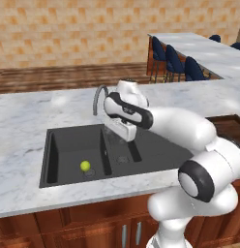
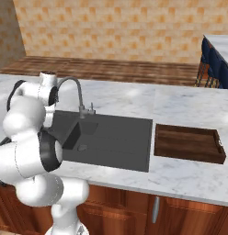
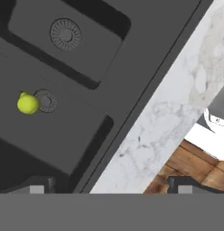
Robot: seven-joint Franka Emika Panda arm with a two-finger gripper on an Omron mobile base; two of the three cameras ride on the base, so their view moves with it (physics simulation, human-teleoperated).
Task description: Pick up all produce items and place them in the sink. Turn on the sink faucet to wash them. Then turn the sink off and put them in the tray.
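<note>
A small yellow-green lime (image 1: 85, 165) lies on the floor of the large bowl of the dark grey sink (image 1: 68, 133), touching its drain; in the hand view the lime (image 3: 27, 103) sits at the left. My gripper (image 1: 120, 135) hangs above the middle of the sink, to the right of the lime and well above it. Its jaws (image 3: 109, 185) are open with nothing between them. The grey gooseneck faucet (image 1: 98, 96) rises behind the sink, just left of my hand. The brown wooden tray (image 2: 189, 143) lies empty on the counter right of the sink (image 2: 120, 137).
White marble counter (image 1: 25, 126) surrounds the sink, and its front edge (image 3: 145, 135) runs close under my hand. A second counter with dark blue stools (image 1: 175, 60) stands at the back right. Wooden cabinet doors (image 2: 134, 206) lie below.
</note>
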